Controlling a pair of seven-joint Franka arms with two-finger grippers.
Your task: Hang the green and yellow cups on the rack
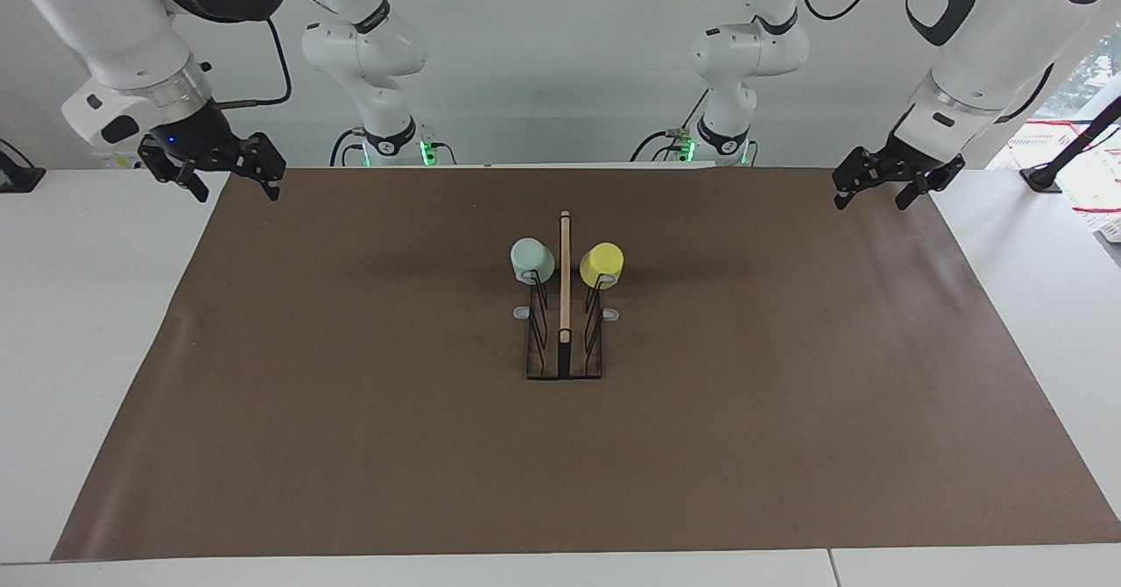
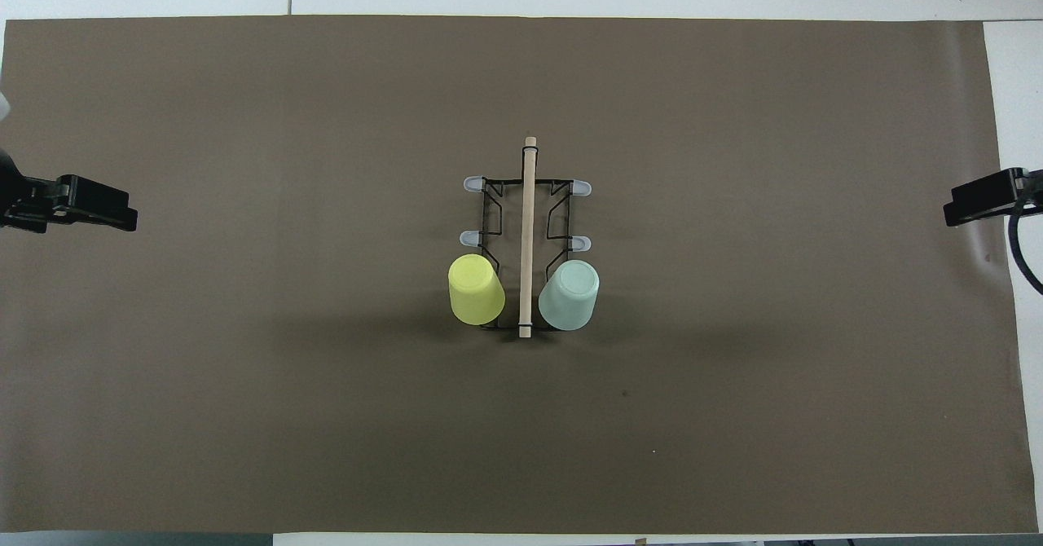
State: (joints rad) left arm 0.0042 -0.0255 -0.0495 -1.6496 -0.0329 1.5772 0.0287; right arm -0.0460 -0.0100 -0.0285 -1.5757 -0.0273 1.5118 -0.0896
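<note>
Note that the green cup (image 1: 532, 260) and the yellow cup (image 1: 602, 262) both sit upside down on the rack (image 1: 564, 342), on the pair of prongs nearest the robots, either side of its wooden bar. The left gripper (image 1: 886, 186) and right gripper (image 1: 226, 166) hang spread and empty over opposite table ends, well apart from the rack; neither is nearer.

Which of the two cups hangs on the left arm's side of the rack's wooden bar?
The yellow cup. It sits upside down on a prong toward the left arm's end of the rack; the green cup hangs across the wooden bar.
</note>
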